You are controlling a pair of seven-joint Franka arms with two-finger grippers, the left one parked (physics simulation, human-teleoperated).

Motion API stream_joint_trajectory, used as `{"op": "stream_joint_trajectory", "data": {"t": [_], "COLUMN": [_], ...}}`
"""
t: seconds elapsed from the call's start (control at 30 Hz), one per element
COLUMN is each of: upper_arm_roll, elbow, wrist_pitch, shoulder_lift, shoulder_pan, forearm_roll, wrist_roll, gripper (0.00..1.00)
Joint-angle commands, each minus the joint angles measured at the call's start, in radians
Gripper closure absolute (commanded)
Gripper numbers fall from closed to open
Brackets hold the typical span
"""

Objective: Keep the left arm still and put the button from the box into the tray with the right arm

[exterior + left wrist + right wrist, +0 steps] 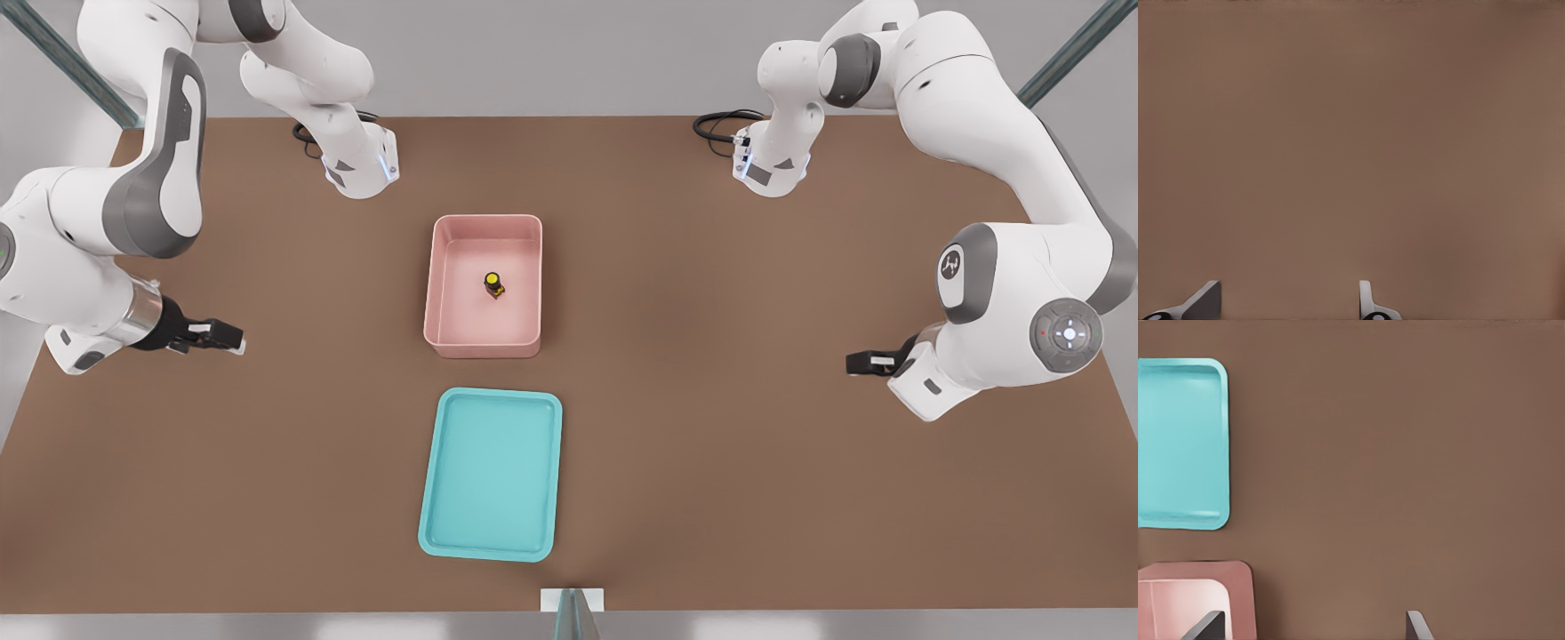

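Observation:
The button [493, 284], a yellow cap on a short black body, stands upright near the middle of the pink box [484, 343]. The turquoise tray [491, 471] lies empty just in front of the box, nearer the table's front edge. My gripper [233, 339] hovers over bare table at the front view's left, well apart from the box. In the right wrist view the gripper [1315, 628] is open with nothing between its fingers. That view catches a corner of the box [1238, 587] and part of the tray [1185, 440]. The button is hidden there.
The brown table [711, 400] carries only the box and tray. Both arm bases [360, 164] stand at its far edge, with black cables beside them. A small white bracket [572, 600] sits at the front edge.

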Motion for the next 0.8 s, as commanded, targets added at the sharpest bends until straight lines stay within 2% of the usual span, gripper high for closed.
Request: {"op": "stream_joint_trajectory", "data": {"t": [0.0,0.03,0.07,0.1,0.13,0.17,0.2,0.23,0.3,0.33,0.37,0.4,0.43,0.47,0.53,0.57,0.7,0.77], "upper_arm_roll": [0.002,0.052,0.129,0.124,0.152,0.160,0.158,0.161,0.213,0.215,0.270,0.307,0.257,0.131,0.020,-0.011,-0.038,-0.034], "elbow": [0.001,0.005,0.008,0.040,0.045,0.039,0.030,0.030,-0.016,-0.056,-0.191,-0.219,-0.363,-0.458,-0.564,-0.565,-0.633,-0.756], "wrist_pitch": [0.022,0.022,0.030,0.035,0.033,0.019,-0.021,-0.010,0.088,0.134,0.358,0.403,0.427,0.449,0.532,0.533,0.616,0.771], "shoulder_lift": [0.000,0.000,0.000,0.003,0.004,0.010,0.027,0.050,0.075,0.084,0.069,0.069,0.009,-0.016,-0.014,-0.011,-0.014,-0.026], "shoulder_pan": [0.001,0.037,0.156,0.273,0.308,0.363,0.411,0.434,0.584,0.627,0.644,0.669,0.670,0.716,0.774,0.782,0.794,0.794], "forearm_roll": [0.003,-0.002,-0.045,-0.146,-0.116,-0.010,-0.004,0.145,0.076,0.027,0.020,-0.074,-0.079,-0.028,-0.011,0.016,0.018,0.018], "wrist_roll": [-0.009,-0.005,0.022,0.014,-0.006,0.147,0.278,0.393,0.813,0.909,1.122,1.202,1.067,0.877,0.745,0.722,0.676,0.654], "gripper": [0.00,0.00,0.00,0.00,0.00,0.00,0.00,0.00,0.00,0.00,0.00,0.00,0.00,0.00,0.00,0.00,0.00,0.00]}}
